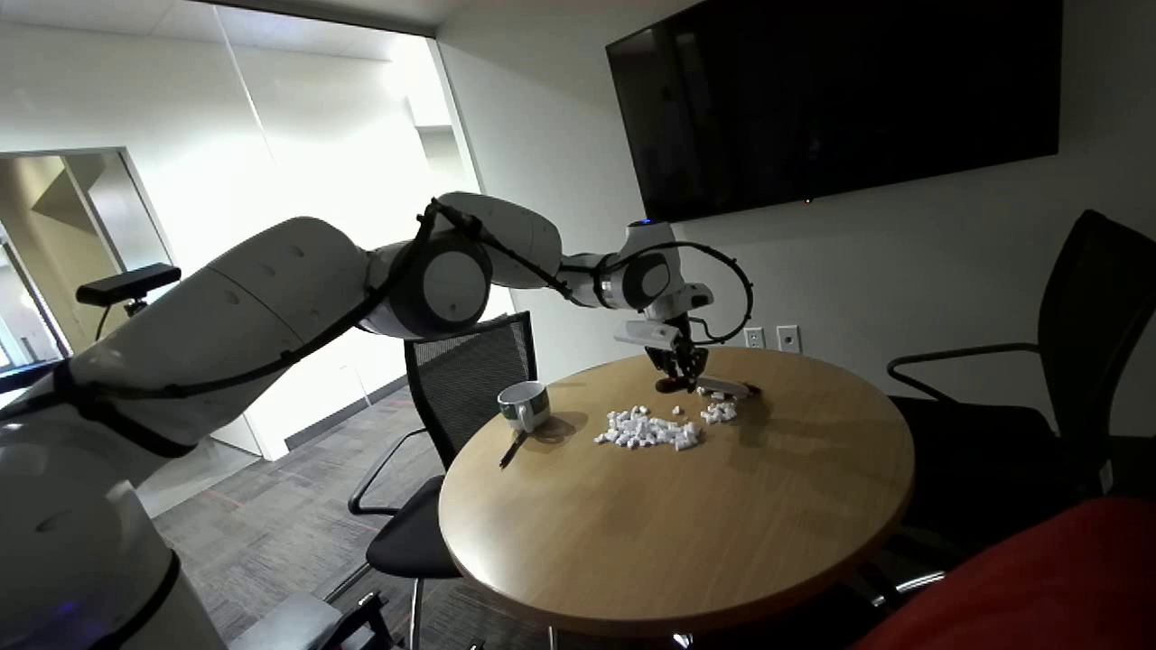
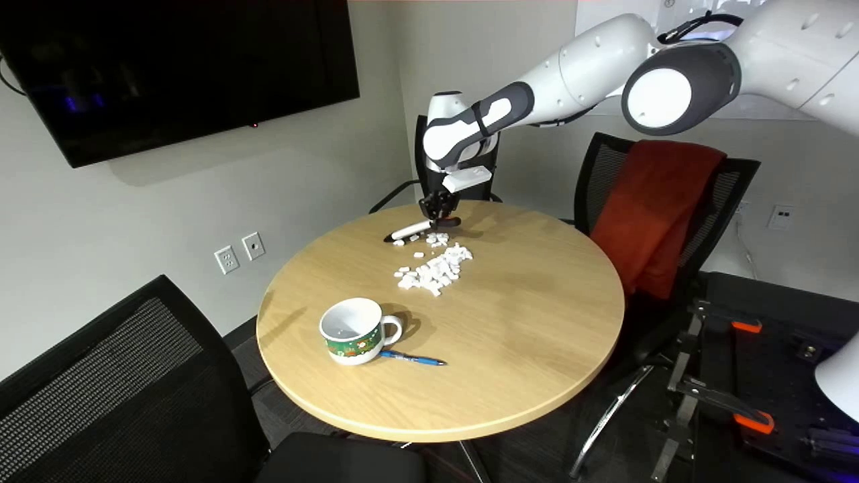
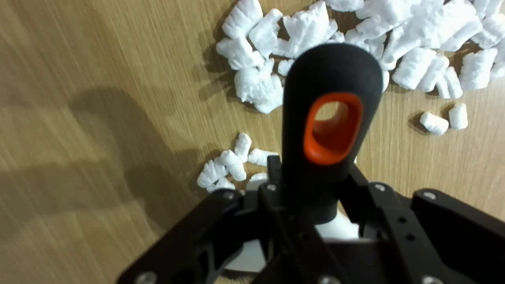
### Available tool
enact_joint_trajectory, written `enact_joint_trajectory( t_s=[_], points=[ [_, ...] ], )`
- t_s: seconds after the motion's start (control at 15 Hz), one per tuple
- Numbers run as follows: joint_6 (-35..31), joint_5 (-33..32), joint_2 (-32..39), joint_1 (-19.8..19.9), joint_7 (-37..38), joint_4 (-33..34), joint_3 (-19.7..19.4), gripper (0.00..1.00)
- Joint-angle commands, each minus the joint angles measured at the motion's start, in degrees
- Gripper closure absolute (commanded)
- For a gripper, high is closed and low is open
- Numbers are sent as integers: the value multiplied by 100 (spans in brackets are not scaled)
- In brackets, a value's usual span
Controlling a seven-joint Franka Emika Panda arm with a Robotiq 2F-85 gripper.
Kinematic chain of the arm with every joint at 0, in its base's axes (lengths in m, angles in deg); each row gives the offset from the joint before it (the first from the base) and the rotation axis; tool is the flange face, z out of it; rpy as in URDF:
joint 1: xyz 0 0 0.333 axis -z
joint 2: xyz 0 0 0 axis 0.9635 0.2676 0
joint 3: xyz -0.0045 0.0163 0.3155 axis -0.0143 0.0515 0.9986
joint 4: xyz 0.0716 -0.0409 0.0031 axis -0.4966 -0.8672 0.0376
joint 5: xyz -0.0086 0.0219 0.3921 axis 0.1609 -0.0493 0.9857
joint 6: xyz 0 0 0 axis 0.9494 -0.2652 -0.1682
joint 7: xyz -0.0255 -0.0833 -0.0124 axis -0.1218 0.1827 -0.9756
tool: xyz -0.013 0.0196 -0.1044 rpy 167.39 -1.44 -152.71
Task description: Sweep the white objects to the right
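The white objects are many tiny pieces on the round table. The main pile shows in both exterior views (image 1: pixel 643 431) (image 2: pixel 436 270) and in the wrist view (image 3: pixel 422 35). A smaller group (image 1: pixel 719 413) lies beside the brush and also shows in the wrist view (image 3: pixel 229 165). My gripper (image 1: pixel 679 372) (image 2: pixel 439 211) (image 3: pixel 311 173) is shut on the black handle of a brush (image 2: pixel 413 229) (image 3: pixel 333 69) with a red-lined hole. The brush's white body (image 1: pixel 725 387) lies low over the table, beyond the main pile. Its bristles are mostly hidden.
A white and green mug (image 1: pixel 524 406) (image 2: pixel 354 339) stands on the table (image 1: pixel 632 542) (image 2: pixel 517 389), with a blue pen (image 1: pixel 513 450) (image 2: pixel 413 358) beside it. Chairs (image 1: pixel 470 379) (image 2: pixel 134 376) stand around the table. A wall screen (image 1: pixel 849 99) hangs behind.
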Motion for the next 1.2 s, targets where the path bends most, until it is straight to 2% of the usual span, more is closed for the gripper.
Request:
enact_joint_trajectory(
  t_s=[0.0,0.53,1.13],
  points=[
    [568,-48,-12,-55,56,223,-40,88],
    [1253,-264,-728,-389,566,-485,-325,88],
    [3477,-246,-1291,-550,230,-996,-205,88]
  ],
)
